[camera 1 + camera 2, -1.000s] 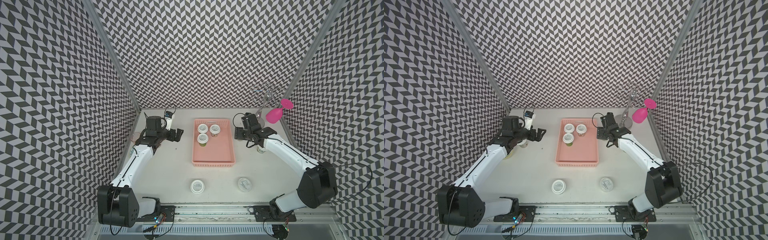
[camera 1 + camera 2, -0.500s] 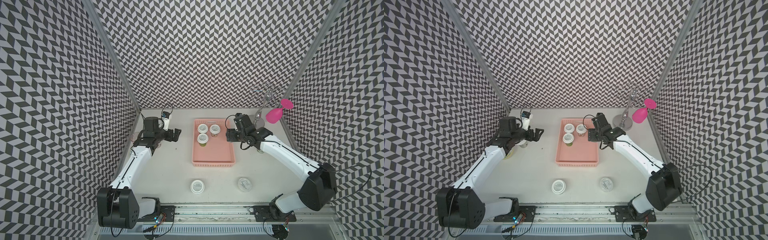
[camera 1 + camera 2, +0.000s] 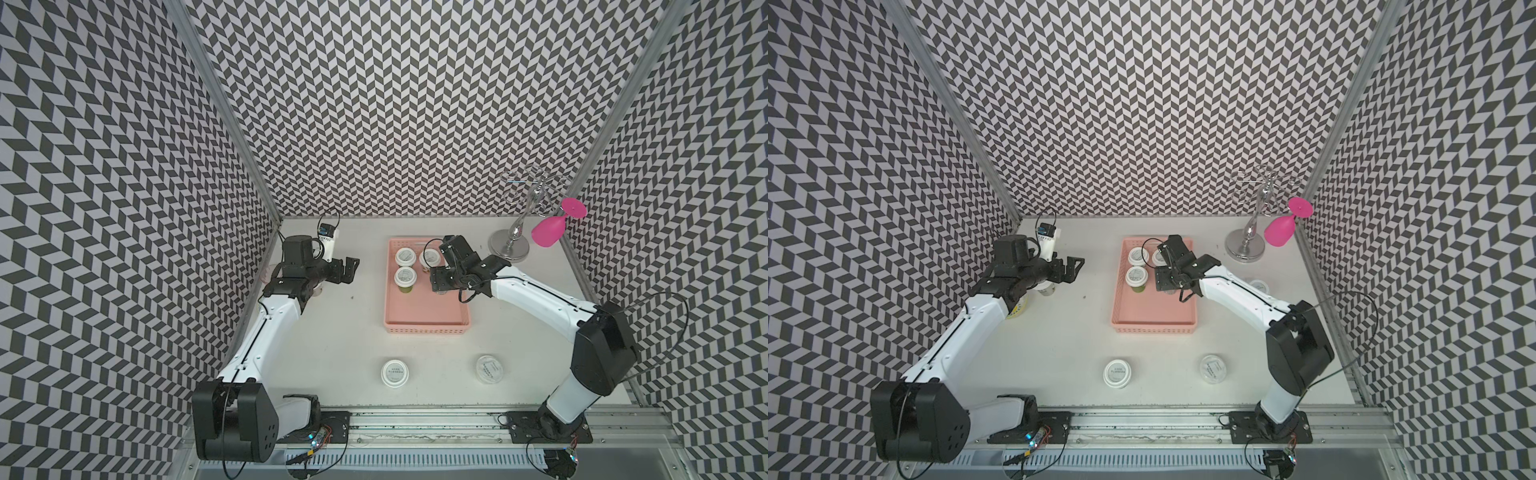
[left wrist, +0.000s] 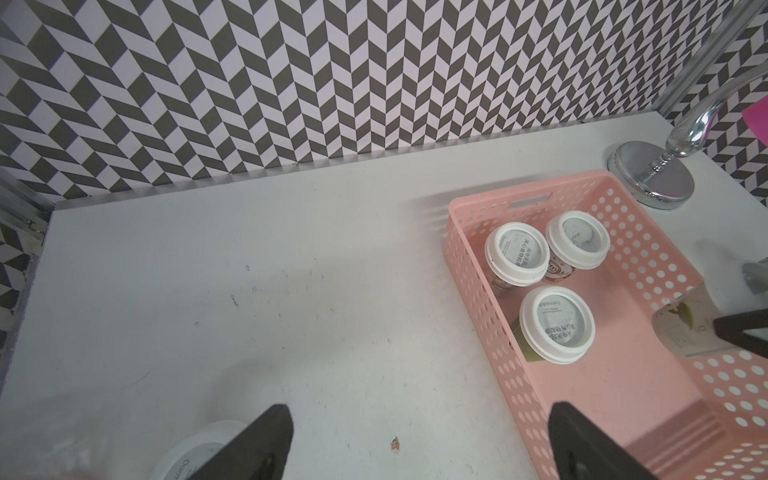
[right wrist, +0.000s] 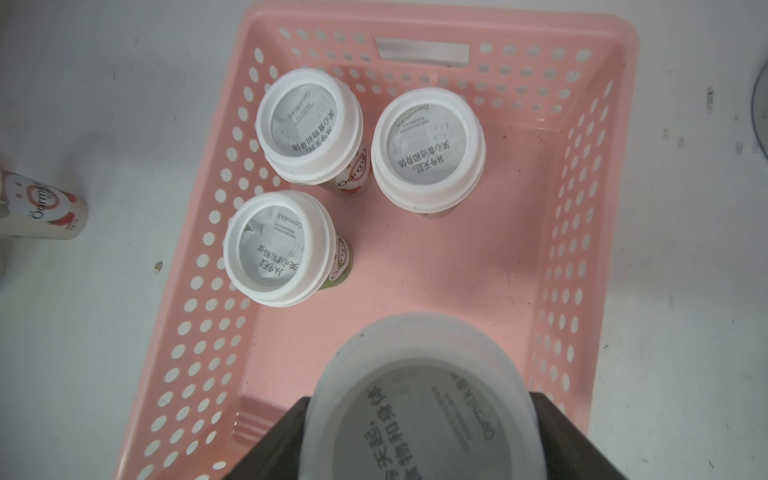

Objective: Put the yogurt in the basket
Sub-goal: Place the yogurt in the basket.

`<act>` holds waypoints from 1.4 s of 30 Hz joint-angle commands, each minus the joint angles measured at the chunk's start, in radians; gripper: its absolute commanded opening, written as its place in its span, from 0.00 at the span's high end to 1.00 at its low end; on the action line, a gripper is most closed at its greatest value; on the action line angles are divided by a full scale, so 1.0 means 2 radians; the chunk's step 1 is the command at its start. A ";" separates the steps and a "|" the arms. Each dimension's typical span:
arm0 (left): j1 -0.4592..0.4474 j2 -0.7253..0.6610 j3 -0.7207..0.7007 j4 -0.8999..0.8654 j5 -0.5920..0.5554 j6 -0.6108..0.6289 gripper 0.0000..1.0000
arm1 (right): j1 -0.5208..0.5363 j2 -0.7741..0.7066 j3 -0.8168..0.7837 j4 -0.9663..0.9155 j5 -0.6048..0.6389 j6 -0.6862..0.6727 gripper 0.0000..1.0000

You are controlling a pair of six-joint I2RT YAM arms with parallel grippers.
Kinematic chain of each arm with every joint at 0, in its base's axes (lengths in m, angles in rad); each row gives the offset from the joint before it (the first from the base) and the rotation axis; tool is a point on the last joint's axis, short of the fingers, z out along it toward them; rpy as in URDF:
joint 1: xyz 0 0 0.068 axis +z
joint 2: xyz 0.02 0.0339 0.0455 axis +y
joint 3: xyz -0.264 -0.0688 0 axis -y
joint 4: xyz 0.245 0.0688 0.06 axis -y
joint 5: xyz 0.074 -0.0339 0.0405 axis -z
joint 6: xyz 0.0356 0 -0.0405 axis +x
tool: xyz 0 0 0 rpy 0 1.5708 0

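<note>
Right gripper (image 3: 441,286) was clamped on a grey-printed, white-lidded yogurt cup (image 5: 419,399) over the pink basket (image 5: 582,249) holding three "Oarmilk"-labelled cups (image 5: 309,129); left gripper (image 3: 348,271) jaws stood apart, empty

Site: robot lab test cell | Walls: chevron panels (image 3: 395,104) on three sides | Frame: aluminium corner post (image 3: 223,108) | Surface: white tabletop (image 3: 332,332) | Fixtures: left arm (image 3: 266,332), right arm (image 3: 540,299), mounted on front rail (image 3: 415,420)

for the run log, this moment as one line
right gripper holding yogurt cup over basket | left gripper open, empty | three cups in basket | two cups at table front
</note>
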 commanded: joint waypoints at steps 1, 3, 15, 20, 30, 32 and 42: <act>0.006 -0.012 -0.003 0.012 0.012 -0.002 0.00 | 0.008 0.022 0.020 0.024 0.003 0.000 0.23; 0.007 -0.010 0.000 0.010 0.011 -0.004 0.00 | 0.008 0.031 0.025 0.025 0.012 0.000 0.23; 0.007 -0.006 -0.003 0.014 0.018 -0.005 0.00 | 0.009 0.075 0.031 0.064 0.025 -0.004 0.23; 0.007 -0.006 -0.003 0.015 0.018 -0.005 0.00 | 0.008 0.078 0.021 0.090 0.036 -0.004 0.23; 0.008 -0.007 -0.002 0.013 0.015 -0.005 0.00 | 0.008 0.101 0.020 0.109 0.050 -0.009 0.23; 0.009 -0.007 -0.001 0.013 0.015 -0.005 0.00 | 0.008 0.102 0.016 0.115 0.057 -0.009 0.23; 0.011 -0.011 -0.007 0.016 0.021 -0.008 0.00 | 0.008 0.120 0.008 0.127 0.044 -0.011 0.22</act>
